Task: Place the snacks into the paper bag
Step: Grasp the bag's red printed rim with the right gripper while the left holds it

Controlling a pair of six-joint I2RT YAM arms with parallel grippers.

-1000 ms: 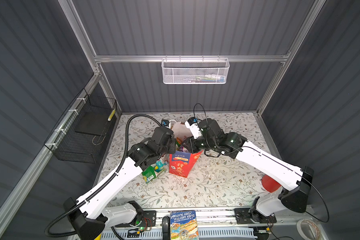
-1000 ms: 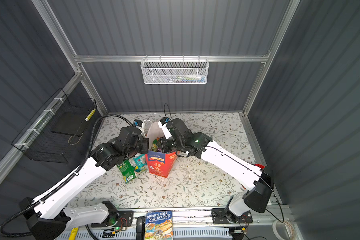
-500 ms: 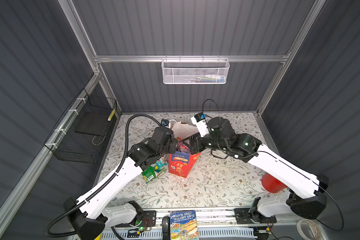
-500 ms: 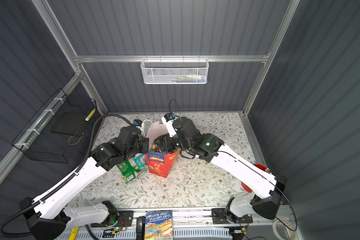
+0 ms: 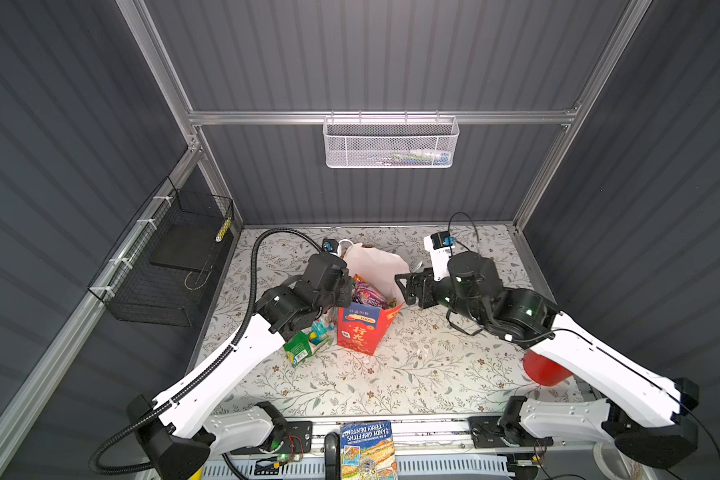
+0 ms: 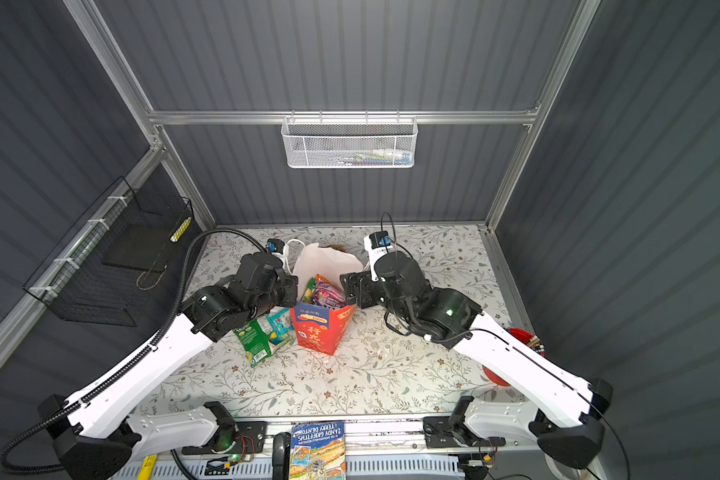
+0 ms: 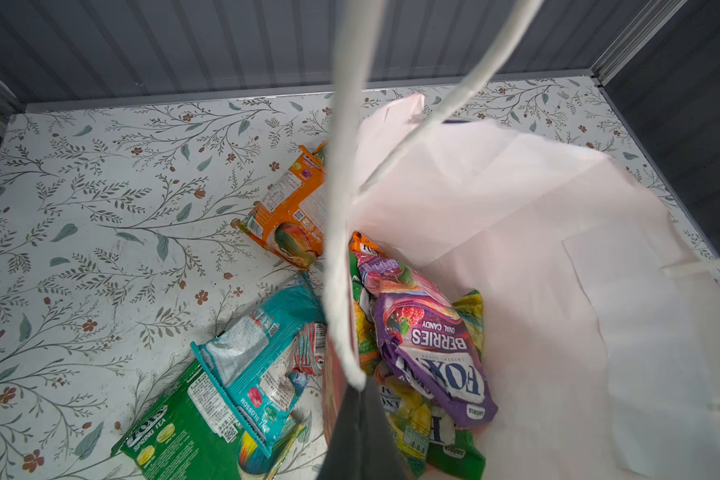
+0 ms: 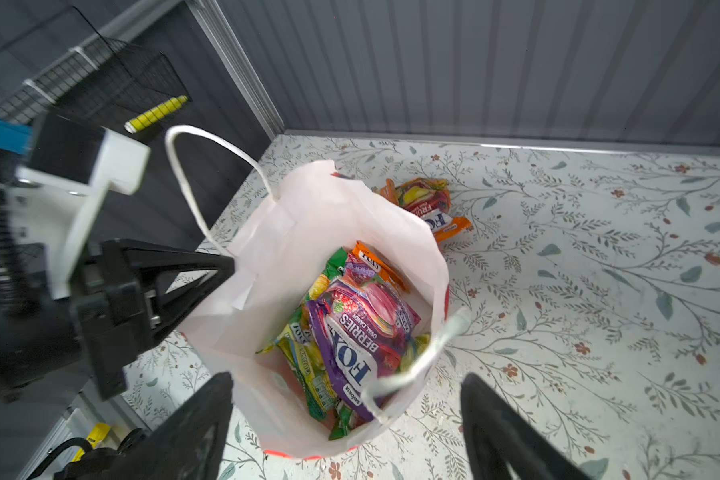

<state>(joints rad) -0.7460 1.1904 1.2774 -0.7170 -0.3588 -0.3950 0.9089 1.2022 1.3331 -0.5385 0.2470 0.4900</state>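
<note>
Evidently this is the gap between a drop and the next pick. The right gripper (image 8: 345, 376) hangs empty with its jaws spread wide, at three o'clock of the mouth of the paper bag (image 5: 360, 336) in both top views and a little above the rim. The left gripper (image 5: 345, 291) is clamped on the bag's rim at nine o'clock, by a white cord handle (image 7: 341, 208), which seems to hold the mouth open.

Inside, a purple packet (image 8: 358, 332) lies on top of several other snacks. Three are not yet in. An orange packet (image 8: 429, 208) lies flat on the table at about twelve o'clock of the bag, close to its wall. A teal packet (image 7: 258, 353) overlaps a green packet (image 7: 171, 432) at about eight o'clock, just beside the bag and under the left arm.

Probably the orange one suits the free gripper best. That calls for swinging round the bag without knocking it, going low, and pinching a crinkled edge.
</note>
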